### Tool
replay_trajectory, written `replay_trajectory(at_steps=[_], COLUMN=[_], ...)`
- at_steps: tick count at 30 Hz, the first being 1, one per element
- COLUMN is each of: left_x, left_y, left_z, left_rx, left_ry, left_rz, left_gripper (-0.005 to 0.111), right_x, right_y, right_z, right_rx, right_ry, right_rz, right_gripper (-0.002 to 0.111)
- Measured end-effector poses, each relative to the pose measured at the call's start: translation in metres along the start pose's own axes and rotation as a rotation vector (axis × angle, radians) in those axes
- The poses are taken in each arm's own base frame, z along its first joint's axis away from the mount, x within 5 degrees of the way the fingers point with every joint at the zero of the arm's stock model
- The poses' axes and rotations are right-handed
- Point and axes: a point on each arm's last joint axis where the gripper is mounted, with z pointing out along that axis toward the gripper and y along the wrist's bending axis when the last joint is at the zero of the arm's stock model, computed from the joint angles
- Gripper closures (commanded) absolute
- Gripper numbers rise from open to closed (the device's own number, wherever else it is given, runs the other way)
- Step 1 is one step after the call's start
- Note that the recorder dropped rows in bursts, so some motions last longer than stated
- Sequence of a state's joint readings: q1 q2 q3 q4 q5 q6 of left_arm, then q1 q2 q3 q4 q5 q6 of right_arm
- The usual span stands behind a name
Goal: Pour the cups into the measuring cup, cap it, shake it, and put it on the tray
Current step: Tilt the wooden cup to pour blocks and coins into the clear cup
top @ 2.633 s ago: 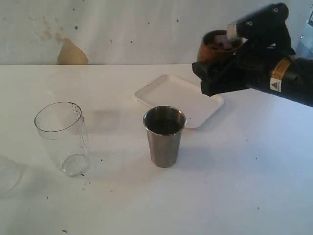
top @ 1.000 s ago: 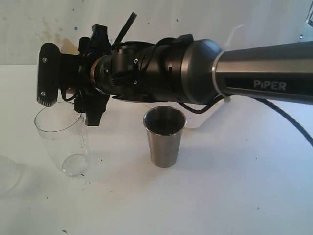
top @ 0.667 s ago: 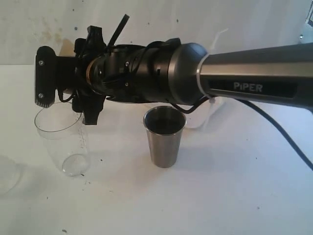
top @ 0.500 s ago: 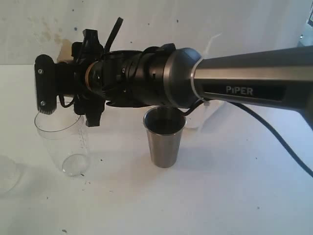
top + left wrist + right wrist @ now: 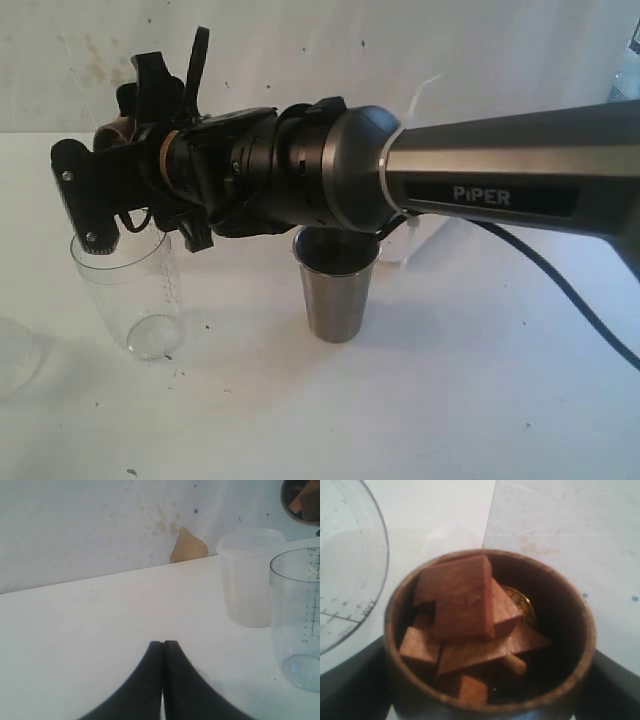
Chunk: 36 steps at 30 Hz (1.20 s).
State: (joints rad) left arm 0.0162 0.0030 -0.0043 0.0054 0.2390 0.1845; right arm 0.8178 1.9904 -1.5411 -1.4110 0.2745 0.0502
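The dark brown wooden cup point(image 5: 490, 700) holds several reddish wooden blocks point(image 5: 462, 597), and my right gripper point(image 5: 485, 692) is shut on it, a black finger on each side. In the exterior view that gripper point(image 5: 98, 175) reaches across to the far left and holds the wooden cup point(image 5: 113, 133) just above the rim of the clear measuring cup point(image 5: 130, 290). The measuring cup point(image 5: 300, 625) stands upright and looks empty. The steel tumbler point(image 5: 338, 290) stands upright mid-table. The arm hides most of the white tray point(image 5: 400, 248). My left gripper point(image 5: 162, 645) is shut and empty, well above the table.
A frosted plastic cup point(image 5: 250, 577) stands beyond the measuring cup, near the wall. A faint translucent object point(image 5: 15, 360) lies at the table's left edge. My right arm point(image 5: 480, 190) spans the scene above the steel tumbler.
My right arm has carried the wooden cup from above the tray across to the measuring cup. In the last second it has shifted further left and rolled the wrist.
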Motion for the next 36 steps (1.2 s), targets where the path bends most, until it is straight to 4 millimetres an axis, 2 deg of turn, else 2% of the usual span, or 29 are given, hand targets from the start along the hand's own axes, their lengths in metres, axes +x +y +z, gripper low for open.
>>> replay_trajectory(at_steps=[14,29,36], left_x=[0.0,0.0,0.0], left_y=[0.0,0.0,0.0], left_z=[0.0,0.0,0.0], left_rx=[0.0,0.0,0.0], left_ry=[0.0,0.0,0.0], left_rz=[0.0,0.0,0.0], left_gripper=[0.106,0.106,0.106], right_x=[-0.0012,-0.0037,-0.0043], right_y=[-0.0047,-0.0066,-0.0072], right_z=[-0.0002,-0.0003,-0.0004], right_rx=[0.049,0.073,0.083], right_ry=[-0.009,-0.03,-0.03], right_rz=[-0.172,-0.282,-0.415], right_gripper=[0.108,0.108,0.108])
